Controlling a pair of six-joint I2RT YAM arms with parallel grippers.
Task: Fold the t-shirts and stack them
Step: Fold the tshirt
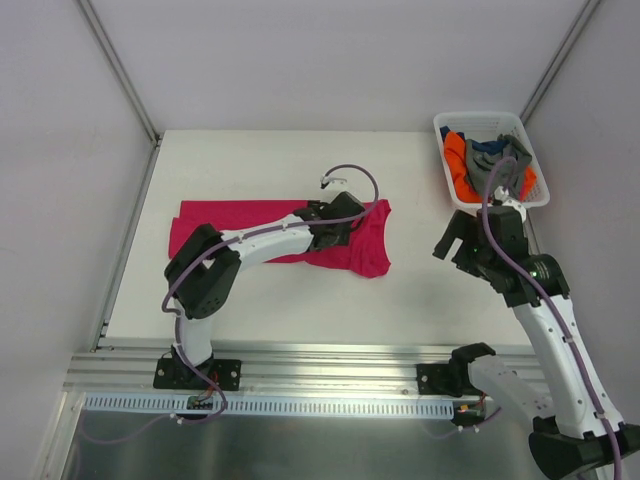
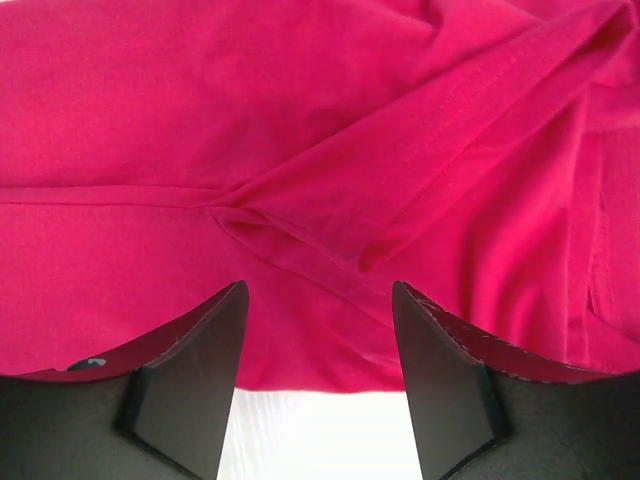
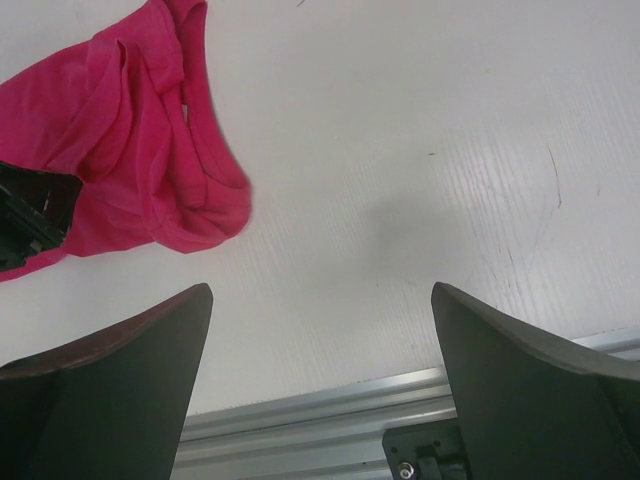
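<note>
Starting on pink shirt (image 1: 230, 225), left gripper (image 2: 318, 300) jaws apart over it, right gripper (image 3: 320, 300) gaping empty; other shirts (image 1: 480, 165) in basket (image 1: 480, 116).

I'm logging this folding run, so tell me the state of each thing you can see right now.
pink t-shirt: lying on the table, right end bunched.
left gripper: open, low over the pink t-shirt.
right gripper: open, empty, above bare table.
white basket: upright, far right corner.
orange t-shirt: crumpled in the basket.
grey t-shirt: crumpled in the basket.
dark blue t-shirt: in the basket, mostly hidden.
</note>
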